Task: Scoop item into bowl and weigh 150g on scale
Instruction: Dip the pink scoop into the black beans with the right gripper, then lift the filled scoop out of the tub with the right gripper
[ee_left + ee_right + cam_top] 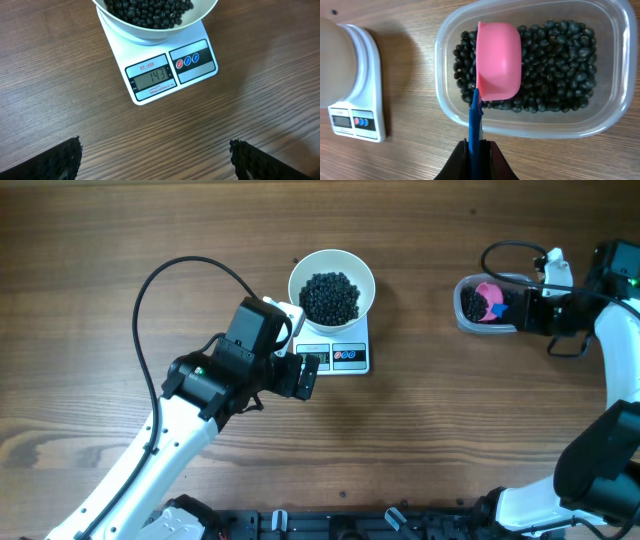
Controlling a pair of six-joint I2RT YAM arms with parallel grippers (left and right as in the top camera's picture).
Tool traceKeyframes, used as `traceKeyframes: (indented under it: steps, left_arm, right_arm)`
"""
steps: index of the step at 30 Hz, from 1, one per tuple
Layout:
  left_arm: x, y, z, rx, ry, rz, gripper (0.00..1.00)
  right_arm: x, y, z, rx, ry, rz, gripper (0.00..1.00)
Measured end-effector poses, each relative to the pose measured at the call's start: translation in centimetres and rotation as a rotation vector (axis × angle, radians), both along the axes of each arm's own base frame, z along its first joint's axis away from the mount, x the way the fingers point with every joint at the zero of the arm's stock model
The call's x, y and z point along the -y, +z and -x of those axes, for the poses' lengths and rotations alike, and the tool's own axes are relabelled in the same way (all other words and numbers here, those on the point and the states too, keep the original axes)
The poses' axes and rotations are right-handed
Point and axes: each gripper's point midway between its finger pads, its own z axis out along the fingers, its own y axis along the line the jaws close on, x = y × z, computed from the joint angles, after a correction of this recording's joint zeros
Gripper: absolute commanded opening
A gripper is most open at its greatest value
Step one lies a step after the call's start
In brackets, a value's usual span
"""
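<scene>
The white bowl (331, 283) stands on the scale (340, 356) and holds a heap of black beans (330, 297). In the left wrist view the scale (197, 60) has its display facing me, reading 143, with the bowl (150, 34) and beans (150, 10) at the top edge. My left gripper (305, 375) (156, 160) hovers open just in front of the scale, holding nothing. My right gripper (530, 308) (476, 150) is shut on the blue handle (475, 120) of a pink scoop (499, 60), which lies over the beans (555, 65) in the tub.
The clear plastic tub (462, 315) (530, 127) sits at the right of the table, well apart from the scale (360, 115). A black cable (160, 290) loops over the wood behind the left arm. Black rails (330, 525) line the front edge.
</scene>
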Motion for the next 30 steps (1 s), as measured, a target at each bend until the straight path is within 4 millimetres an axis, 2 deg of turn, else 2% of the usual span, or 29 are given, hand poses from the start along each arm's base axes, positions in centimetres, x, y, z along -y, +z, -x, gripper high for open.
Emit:
traceKeyframes:
  steps: [11,21,30]
  left_arm:
    - [0.0,0.0,0.0,0.0,0.0,0.0,1.0]
    - [0.0,0.0,0.0,0.0,0.0,0.0,1.0]
    - [0.0,0.0,0.0,0.0,0.0,0.0,1.0]
  right_arm:
    - [-0.4,0.2,0.1,0.002,0.002,-0.031,0.04]
    - [1.1,0.6,0.3,0.009,-0.073,-0.094,0.04]
    - [1.5,1.9,0.2,0.049,-0.119,-0.219,0.04]
